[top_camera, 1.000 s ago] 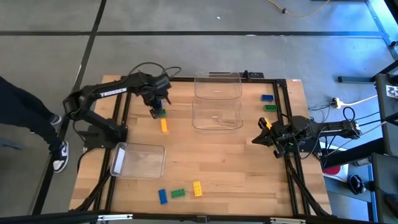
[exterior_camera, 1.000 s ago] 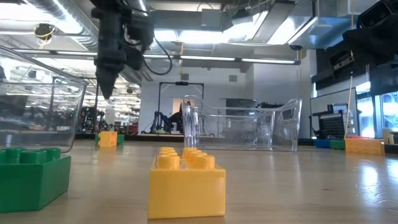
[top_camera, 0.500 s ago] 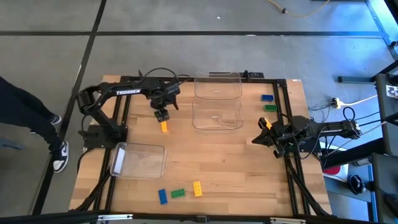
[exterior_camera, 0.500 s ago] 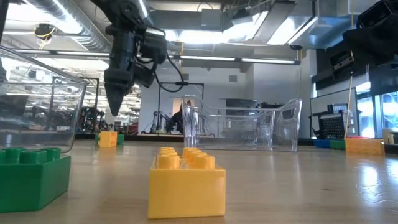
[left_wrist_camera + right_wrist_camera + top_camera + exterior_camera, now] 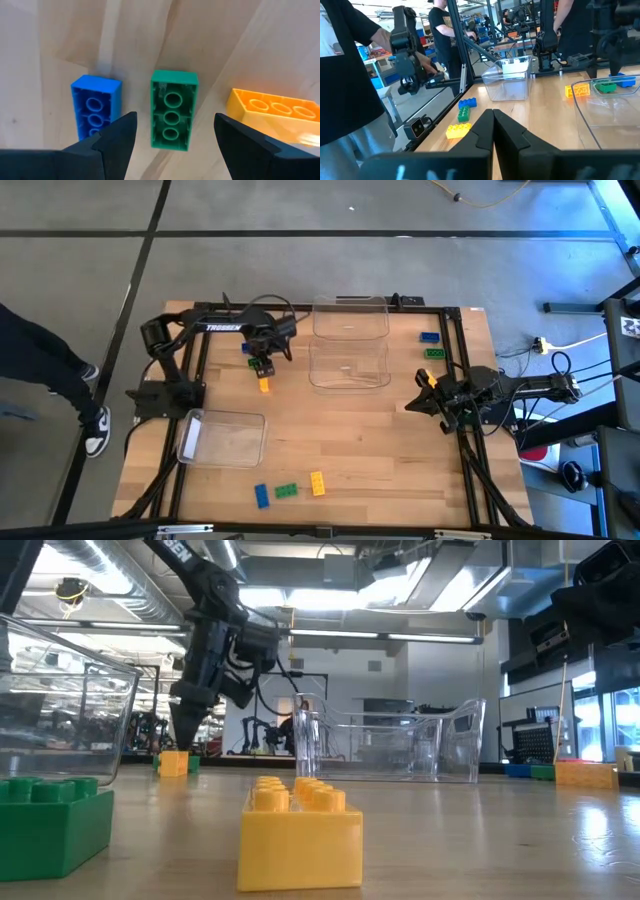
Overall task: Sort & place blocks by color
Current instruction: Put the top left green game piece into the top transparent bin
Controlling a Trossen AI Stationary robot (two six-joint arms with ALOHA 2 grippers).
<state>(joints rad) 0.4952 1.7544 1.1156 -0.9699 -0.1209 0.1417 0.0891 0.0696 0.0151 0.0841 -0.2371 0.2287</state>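
The left gripper [image 5: 172,131] has its jaws spread wide and empty, poised low over a row of three blocks that lie studs-down on the worktop [image 5: 380,440]: a green block [image 5: 173,116] sits in line between the two fingers, a blue block [image 5: 95,103] lies just beside it on one side, partly behind a fingertip [image 5: 120,135], and a yellow-orange block [image 5: 272,111] lies close on the other side, set at a slant. From above, the left gripper [image 5: 262,360] hangs at the far left part of the worktop with that same yellow-orange block [image 5: 264,384] showing just clear of it, and in the low view the fingers point down right above it. To the right of this spot stand two clear bins [image 5: 349,363] one behind the other, and a third clear bin [image 5: 222,437] lies nearer the front left. Along the front edge sit another blue block [image 5: 261,495], green block [image 5: 287,490] and yellow-orange block [image 5: 317,483] in a short row. At the far right corner lie a blue block [image 5: 429,337] and a green block [image 5: 434,353], with a yellow-orange block [image 5: 427,378] close by. The right gripper [image 5: 413,404] rests at the right edge of the worktop, its jaws pressed together on nothing. People stand in the room beyond the worktop.
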